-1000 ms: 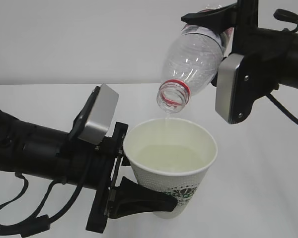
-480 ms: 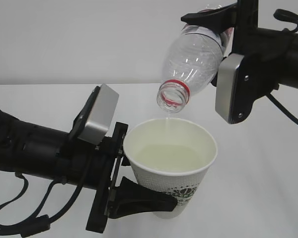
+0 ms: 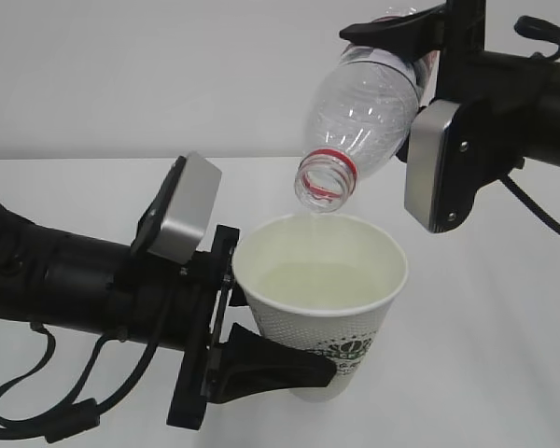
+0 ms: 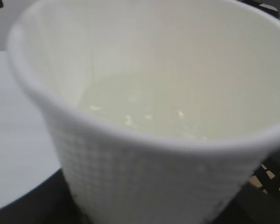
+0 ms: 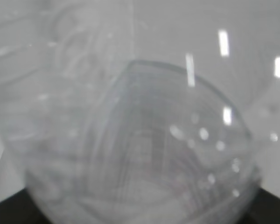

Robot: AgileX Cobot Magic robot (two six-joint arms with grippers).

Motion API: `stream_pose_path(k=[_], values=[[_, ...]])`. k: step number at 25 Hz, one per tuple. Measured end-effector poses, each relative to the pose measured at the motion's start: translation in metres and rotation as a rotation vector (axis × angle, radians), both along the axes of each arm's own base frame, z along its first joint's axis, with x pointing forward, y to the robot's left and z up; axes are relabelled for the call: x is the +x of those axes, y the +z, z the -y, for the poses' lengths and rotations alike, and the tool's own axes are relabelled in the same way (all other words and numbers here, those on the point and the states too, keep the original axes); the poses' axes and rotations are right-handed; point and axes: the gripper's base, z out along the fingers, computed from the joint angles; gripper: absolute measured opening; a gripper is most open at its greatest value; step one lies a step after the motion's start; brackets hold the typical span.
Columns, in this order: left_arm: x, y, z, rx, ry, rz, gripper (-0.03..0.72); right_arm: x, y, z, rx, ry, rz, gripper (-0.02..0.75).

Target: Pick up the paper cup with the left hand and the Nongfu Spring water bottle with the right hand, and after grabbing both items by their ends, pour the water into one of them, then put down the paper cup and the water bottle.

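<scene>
The cup (image 3: 320, 308) sits in my left hand (image 3: 261, 359), clasped low on its thin, crushable wall; water (image 3: 322, 283) makes it heavy, so I squeeze gently. Above the cup, my right hand (image 3: 420, 37) grips the tilted, near-empty bottle (image 3: 359, 121) by its base.

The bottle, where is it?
In the exterior view the bottle hangs upper right, tipped mouth-down in the right gripper, just above the cup.
</scene>
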Motion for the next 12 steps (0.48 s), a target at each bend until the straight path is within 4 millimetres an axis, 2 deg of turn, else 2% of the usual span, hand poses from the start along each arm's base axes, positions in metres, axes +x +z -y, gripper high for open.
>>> stream_pose_path(k=[12], values=[[0.0014,-0.0013,-0.0003,0.014,0.016,0.002,0.471,-0.0001,0.0002,-0.0001,-0.009,0.003,0.012,0.491]])
